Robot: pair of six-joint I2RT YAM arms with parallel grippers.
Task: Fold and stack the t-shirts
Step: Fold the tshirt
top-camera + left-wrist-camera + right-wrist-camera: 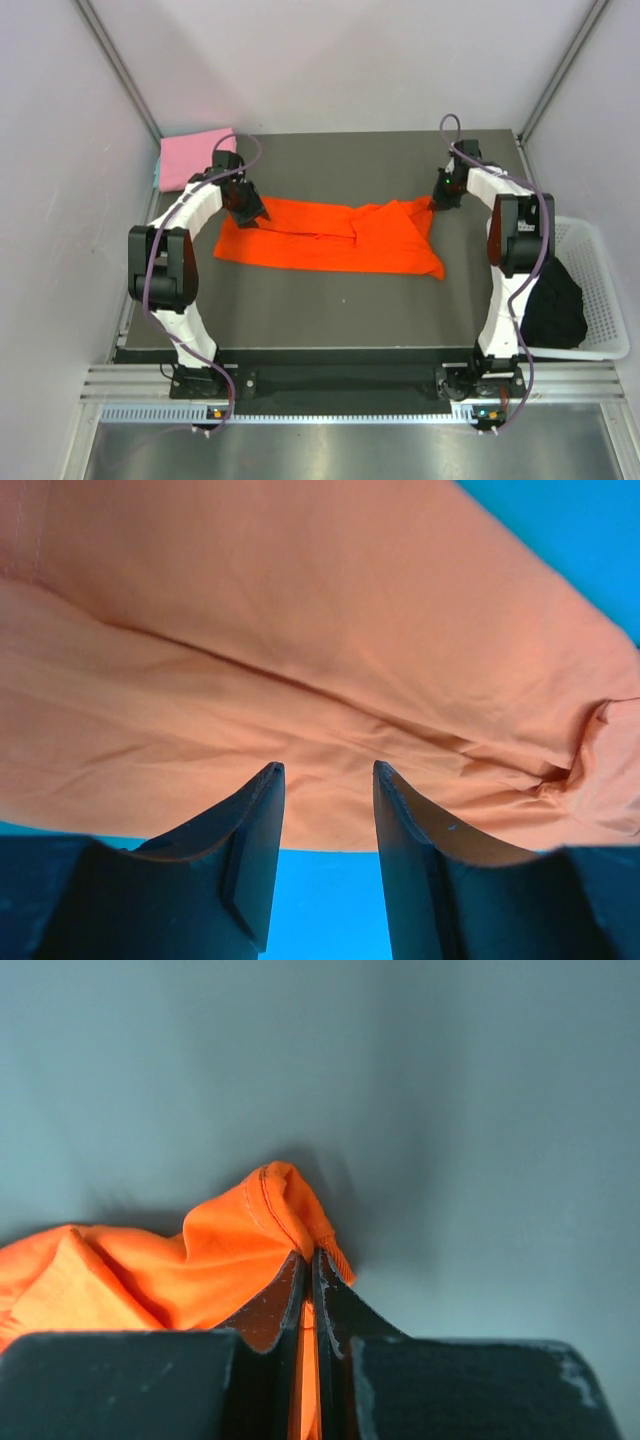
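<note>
Since the bright orange-red cloth t-shirt [330, 238] lies as a long rumpled band across the middle of the dark table [340, 320], we work at its two far corners. Our right gripper [310, 1255] is clamped on the hemmed right corner, ready, we judge, to draw a fold. Our left gripper [328, 770] stands parted at the left edge, pinching nothing. Farther back, the folded light pink t-shirt [190, 158] sits at the table's far left corner, likely the stack's base.

This looks like a robotics lab test cell. Plain white panels [350, 60] box in a dark bench [330, 300], and metal rails [350, 382] run along its near edge. Two cabled robot arms are bolted there, the left arm [190, 215] and the right arm [497, 185]. A white plastic basket [610, 300] sits alongside.
</note>
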